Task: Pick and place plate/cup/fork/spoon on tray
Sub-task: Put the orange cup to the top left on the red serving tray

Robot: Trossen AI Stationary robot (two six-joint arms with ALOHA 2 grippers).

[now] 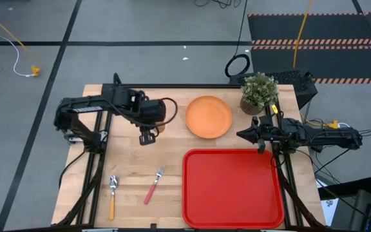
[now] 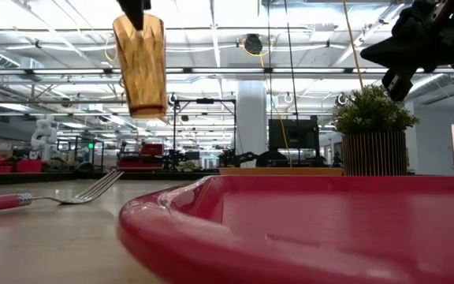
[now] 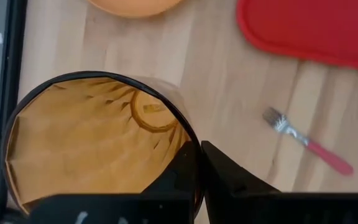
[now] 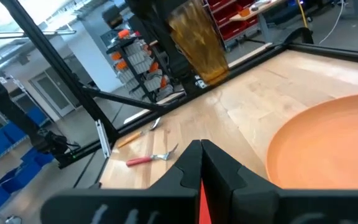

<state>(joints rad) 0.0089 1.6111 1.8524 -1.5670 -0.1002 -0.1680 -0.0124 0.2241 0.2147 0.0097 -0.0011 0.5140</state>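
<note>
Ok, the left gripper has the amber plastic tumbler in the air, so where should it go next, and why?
Probably carry it toward the right arm's side, over the red rectangular tray. The left gripper is shut on the translucent amber tumbler, which hangs clear of the wooden table, and the tray sits bare.

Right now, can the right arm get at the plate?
Probably yes. The right gripper hangs shut and empty just beside the plate, with bare table between them. The plant stands behind that line. The left gripper, holding the cup aloft, is on the plate's far side.
</note>
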